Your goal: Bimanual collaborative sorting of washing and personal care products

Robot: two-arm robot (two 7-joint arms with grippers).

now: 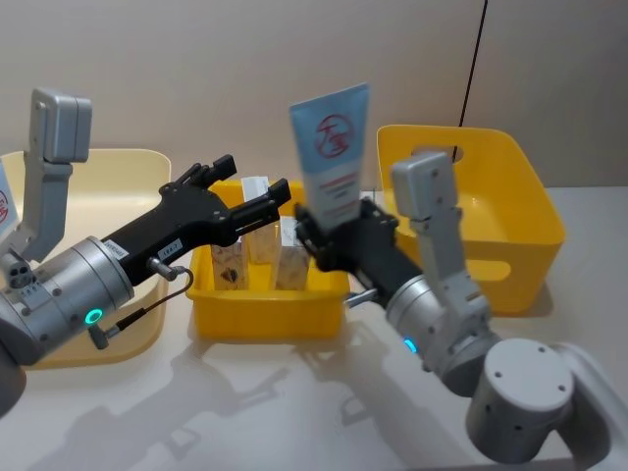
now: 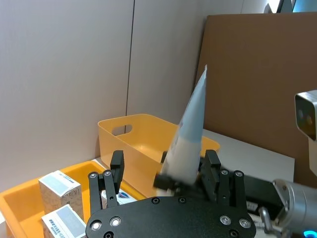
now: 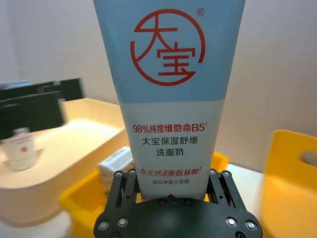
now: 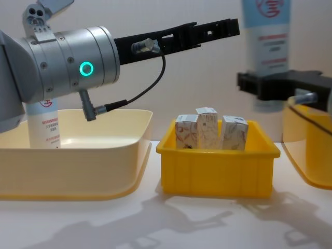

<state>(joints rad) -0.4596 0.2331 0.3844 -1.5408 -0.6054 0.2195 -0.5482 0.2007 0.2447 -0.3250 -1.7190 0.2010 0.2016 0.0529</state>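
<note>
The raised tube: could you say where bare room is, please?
The large yellow bin beside the right gripper looks bare. The cream bin is free beside its standing tube. Cartons crowd the small yellow bin under the left gripper.

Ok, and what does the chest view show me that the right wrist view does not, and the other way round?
Chest view alone: all three cartons upright in a row in the small yellow bin, and the left arm's green light ring. Right wrist view alone: the whole red logo and the printed lines on the tube. Both: the right gripper shut on the upright tube's lower end, the open left gripper, the small yellow bin and the cream bin.
</note>
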